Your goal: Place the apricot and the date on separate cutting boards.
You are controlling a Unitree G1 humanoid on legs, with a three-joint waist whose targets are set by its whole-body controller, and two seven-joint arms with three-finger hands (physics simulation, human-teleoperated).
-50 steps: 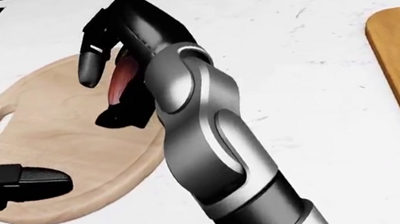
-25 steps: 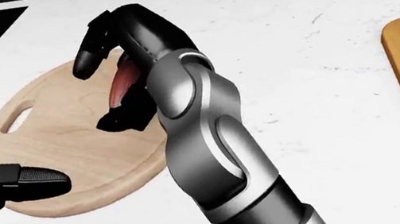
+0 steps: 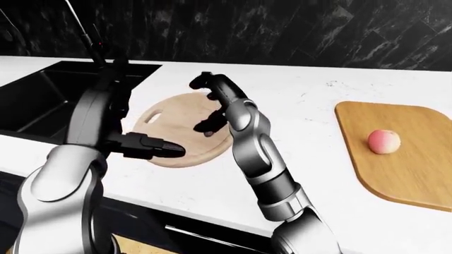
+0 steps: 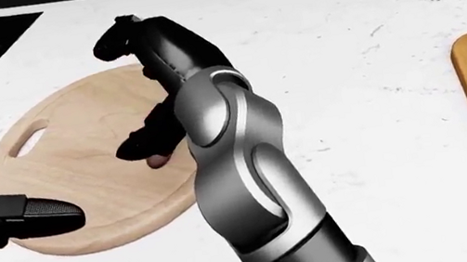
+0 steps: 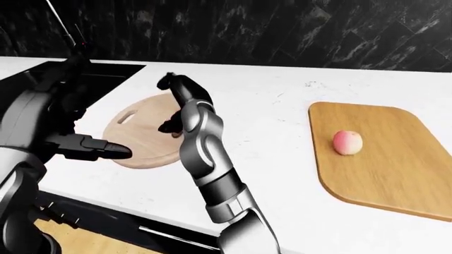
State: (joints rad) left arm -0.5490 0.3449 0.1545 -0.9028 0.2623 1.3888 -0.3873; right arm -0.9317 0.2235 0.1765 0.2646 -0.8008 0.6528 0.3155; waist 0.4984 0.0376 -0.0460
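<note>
The date (image 4: 158, 160) lies on the round wooden cutting board (image 4: 75, 138), just under my right thumb. My right hand (image 4: 129, 94) hovers above the board with its fingers spread open and holds nothing. My left hand (image 4: 40, 214) is at the board's lower left edge, fingers stretched out and empty. The apricot (image 3: 384, 141) rests on the rectangular wooden cutting board (image 3: 413, 174) at the right of the left-eye view.
A black sink (image 3: 42, 98) with a faucet (image 3: 91, 39) is sunk into the white counter (image 3: 303, 95) left of the round board. A dark tiled wall runs along the top. The counter's near edge (image 3: 176, 209) lies at the bottom.
My right fingers have opened and lifted. The date has left them and now lies on the round board. The camera shifted slightly.
</note>
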